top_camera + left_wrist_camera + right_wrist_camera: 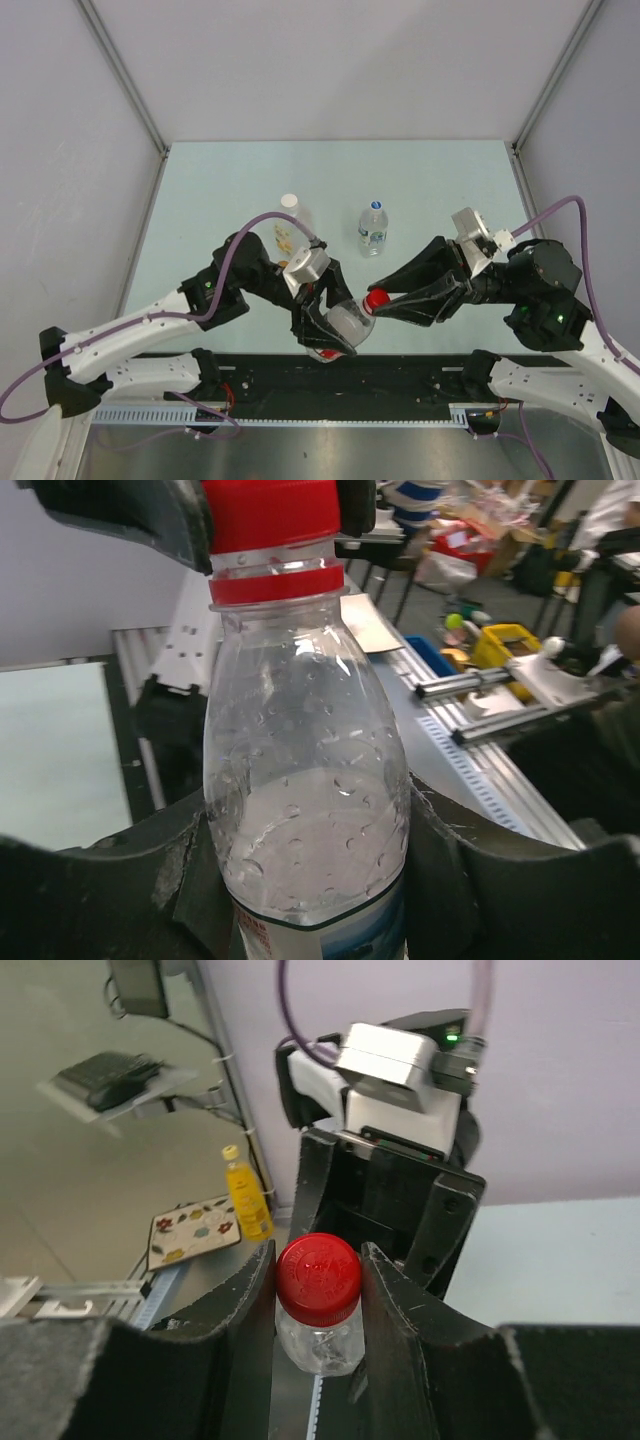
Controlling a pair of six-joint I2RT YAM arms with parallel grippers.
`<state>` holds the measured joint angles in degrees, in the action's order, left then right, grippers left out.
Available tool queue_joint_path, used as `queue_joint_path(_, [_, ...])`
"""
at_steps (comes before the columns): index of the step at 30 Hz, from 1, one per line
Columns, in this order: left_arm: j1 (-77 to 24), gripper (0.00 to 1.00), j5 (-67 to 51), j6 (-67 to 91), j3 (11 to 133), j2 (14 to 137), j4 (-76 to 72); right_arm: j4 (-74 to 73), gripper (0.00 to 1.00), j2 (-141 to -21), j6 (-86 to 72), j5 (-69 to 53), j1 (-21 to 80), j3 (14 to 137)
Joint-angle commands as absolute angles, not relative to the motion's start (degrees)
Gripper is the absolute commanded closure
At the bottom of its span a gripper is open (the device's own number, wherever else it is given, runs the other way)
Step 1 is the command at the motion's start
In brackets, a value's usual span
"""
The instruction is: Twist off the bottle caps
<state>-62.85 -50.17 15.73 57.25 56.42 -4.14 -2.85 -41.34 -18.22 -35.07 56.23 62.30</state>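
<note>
My left gripper (335, 335) is shut on the body of a clear red-label bottle (347, 322) and holds it tilted above the table's near edge. In the left wrist view the bottle (305, 810) sits between the fingers (100, 890), its red cap (270, 515) at the top. My right gripper (378, 300) is shut on the red cap (376, 298). In the right wrist view the cap (318, 1276) is clamped between both fingers (405, 1320). A large bottle with a white cap (291, 215) and a blue-cap bottle (373, 228) stand mid-table.
The green table (440, 190) is bounded by grey walls on the left, back and right. A black rail and the arm bases (340, 375) run along the near edge.
</note>
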Motion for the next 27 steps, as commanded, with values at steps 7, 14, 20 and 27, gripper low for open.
queue_joint_path(7, [-62.31, 1.00, -66.71, 31.80, 58.27, 59.49, -28.46, -4.57, 1.00, -41.66, -14.33, -54.31, 56.25, 61.17])
queue_joint_path(14, [-62.31, 1.00, -68.90, 42.01, 56.69, 61.43, -43.22, -4.75, 1.00, -41.31, -12.83, -59.14, 56.25, 61.17])
queue_joint_path(20, [-62.23, 1.00, -70.22, 43.33, 56.69, 62.23, -44.56, -4.75, 1.00, -41.04, -11.95, -62.22, 55.29, 61.17])
queue_joint_path(27, [-60.38, 1.00, -69.00, 34.72, 56.43, 60.65, -33.32, -4.40, 1.00, -39.03, -13.70, -62.58, 51.95, 61.61])
